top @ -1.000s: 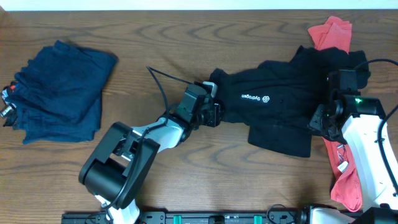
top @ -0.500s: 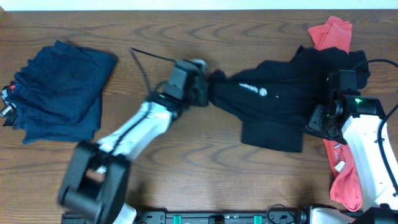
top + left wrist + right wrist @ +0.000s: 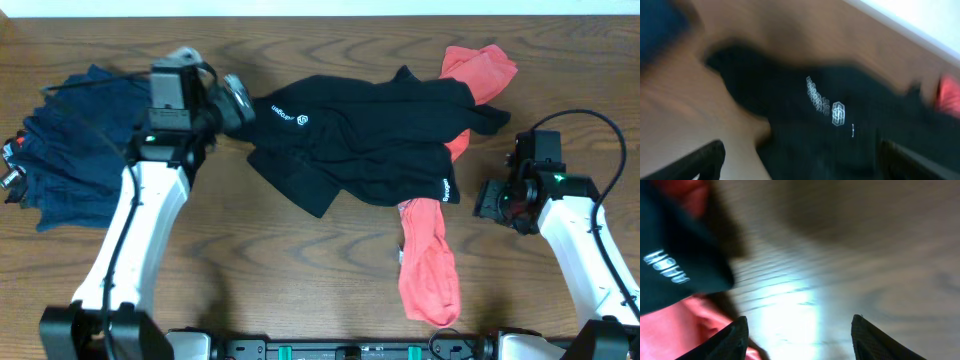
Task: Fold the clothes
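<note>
— While the black shirt (image 3: pixel 350 140) lies spread across the middle of the table (image 3: pixel 300 300), where are the hands?
— At its left edge is the left hand (image 3: pixel 238 100), fingers wide, gripping nothing. Over bare wood hovers the right hand (image 3: pixel 492 200), part open, beside the hem and the red garment (image 3: pixel 430 270).
— The blue pile (image 3: pixel 85 150)?
— Far left, stacked.
</note>
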Robot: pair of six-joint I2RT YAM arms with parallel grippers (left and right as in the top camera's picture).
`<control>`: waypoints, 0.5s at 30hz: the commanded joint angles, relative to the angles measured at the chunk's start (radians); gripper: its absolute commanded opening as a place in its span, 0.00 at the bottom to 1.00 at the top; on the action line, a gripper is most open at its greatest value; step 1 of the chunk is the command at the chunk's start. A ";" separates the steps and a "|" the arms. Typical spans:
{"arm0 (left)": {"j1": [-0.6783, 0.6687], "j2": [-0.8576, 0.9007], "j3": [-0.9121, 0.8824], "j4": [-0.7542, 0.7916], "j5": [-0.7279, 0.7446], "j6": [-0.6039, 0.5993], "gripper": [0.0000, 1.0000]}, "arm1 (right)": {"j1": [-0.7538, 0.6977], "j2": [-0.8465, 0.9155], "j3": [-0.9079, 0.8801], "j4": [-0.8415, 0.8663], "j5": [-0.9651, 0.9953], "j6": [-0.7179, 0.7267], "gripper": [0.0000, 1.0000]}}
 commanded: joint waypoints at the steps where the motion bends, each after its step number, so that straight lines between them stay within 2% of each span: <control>1: -0.055 0.054 -0.024 -0.077 0.172 -0.006 0.98 | 0.016 -0.002 -0.012 0.027 -0.220 -0.162 0.64; 2: -0.086 0.079 -0.037 -0.109 0.190 -0.005 0.98 | 0.030 -0.002 -0.012 0.040 -0.310 -0.208 0.64; 5: -0.159 0.140 -0.064 -0.121 0.190 -0.005 0.98 | 0.064 -0.002 -0.012 0.037 -0.399 -0.247 0.65; 8: -0.229 0.219 -0.070 -0.102 0.190 -0.005 0.98 | 0.118 0.000 -0.018 0.026 -0.393 -0.247 0.68; 12: -0.307 0.318 -0.070 -0.028 0.190 -0.005 0.98 | 0.196 0.016 -0.043 0.048 -0.381 -0.246 0.78; 15: -0.344 0.376 -0.070 0.021 0.190 -0.006 0.98 | 0.238 0.044 -0.065 0.078 -0.298 -0.185 0.77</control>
